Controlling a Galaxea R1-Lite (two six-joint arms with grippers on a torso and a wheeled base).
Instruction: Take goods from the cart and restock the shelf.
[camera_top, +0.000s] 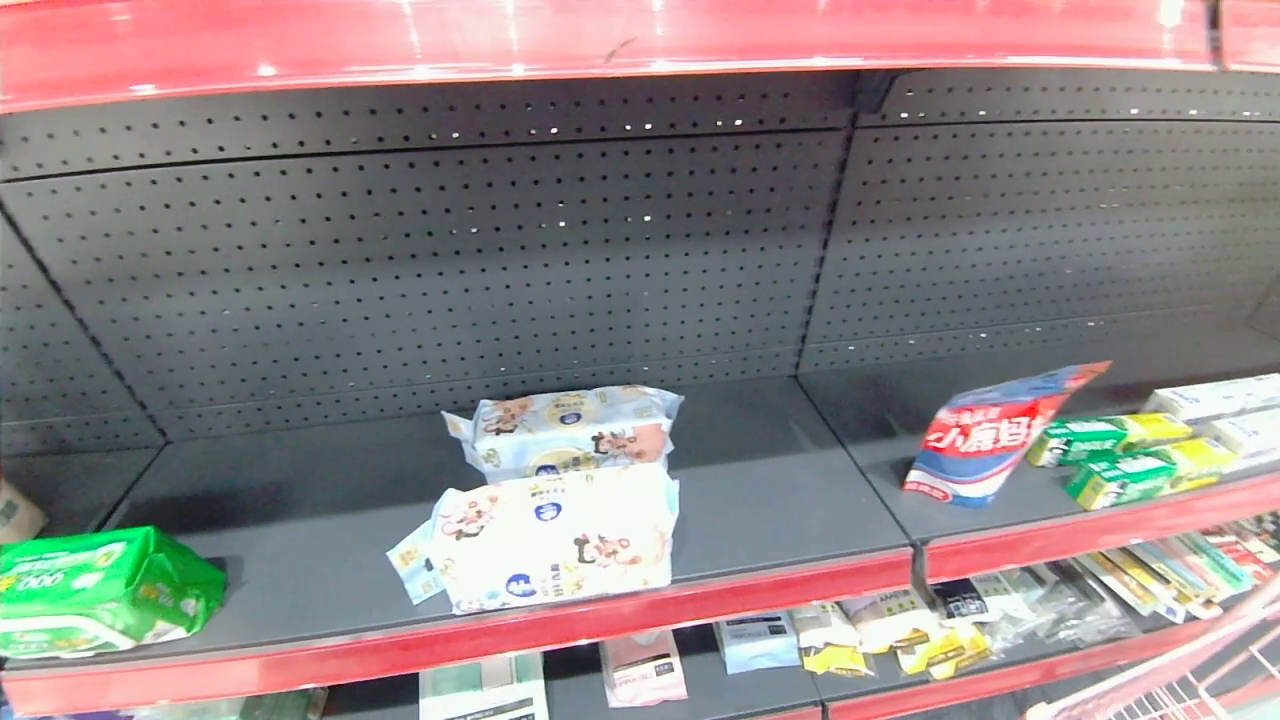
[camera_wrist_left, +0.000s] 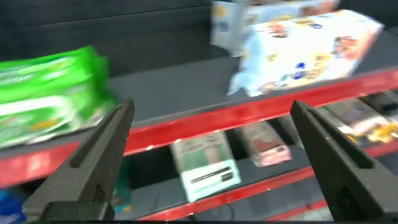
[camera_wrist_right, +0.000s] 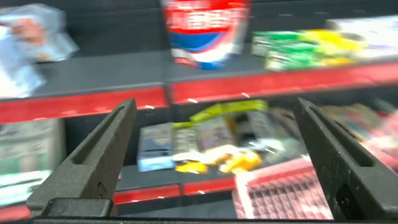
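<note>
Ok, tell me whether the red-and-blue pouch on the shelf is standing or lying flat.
Standing but tilted: the pouch rests on its bottom edge on the shelf, top leaning toward the green boxes.

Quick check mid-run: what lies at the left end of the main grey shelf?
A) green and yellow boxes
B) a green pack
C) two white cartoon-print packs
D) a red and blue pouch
B: the green pack lies at the left end of the shelf, while the white packs sit mid-shelf and the pouch stands farther right.
</note>
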